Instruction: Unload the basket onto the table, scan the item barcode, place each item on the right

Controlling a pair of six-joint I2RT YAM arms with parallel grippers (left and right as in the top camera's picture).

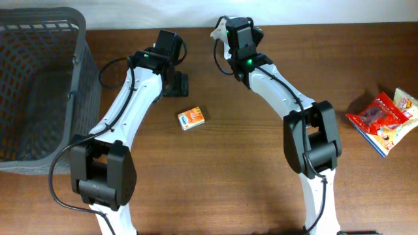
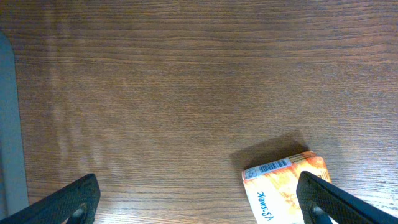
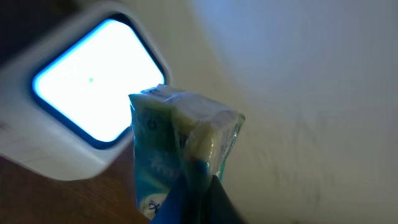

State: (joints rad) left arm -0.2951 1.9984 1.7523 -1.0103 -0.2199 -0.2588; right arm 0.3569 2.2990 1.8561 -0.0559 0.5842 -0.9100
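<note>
I am looking down from the overhead camera on a brown wooden table (image 1: 261, 196). The left gripper (image 1: 176, 83) is hanging over bare wood toward the far side, and a small orange box (image 1: 191, 119) is lying just beside it, nearer the arm bases. The right gripper (image 1: 236, 31) is hovering at the far edge beside a white scanner (image 1: 217, 31), and whatever it is carrying is hiding under the wrist in this view. A grey basket (image 1: 81, 59) is sitting at the left and red snack packs (image 1: 379, 116) at the right edge. The left wrist camera is showing its jaws standing wide with nothing between them, and the orange box is lying on the table well below the finger (image 2: 329, 199) at the picture's right, a barcode on its narrow side facing the far edge. The right wrist camera is showing the jaws pinched tight on the lower end of a green and white packet (image 3: 180, 137), which is standing up in front of the scanner's glowing window. I am judging the packet to be light, soft and crinkly, with a slick film that could slip or fold. Its crimped end seam seems the safest hold, leaving the printed faces free. I cannot tell where its barcode is sitting.
</note>
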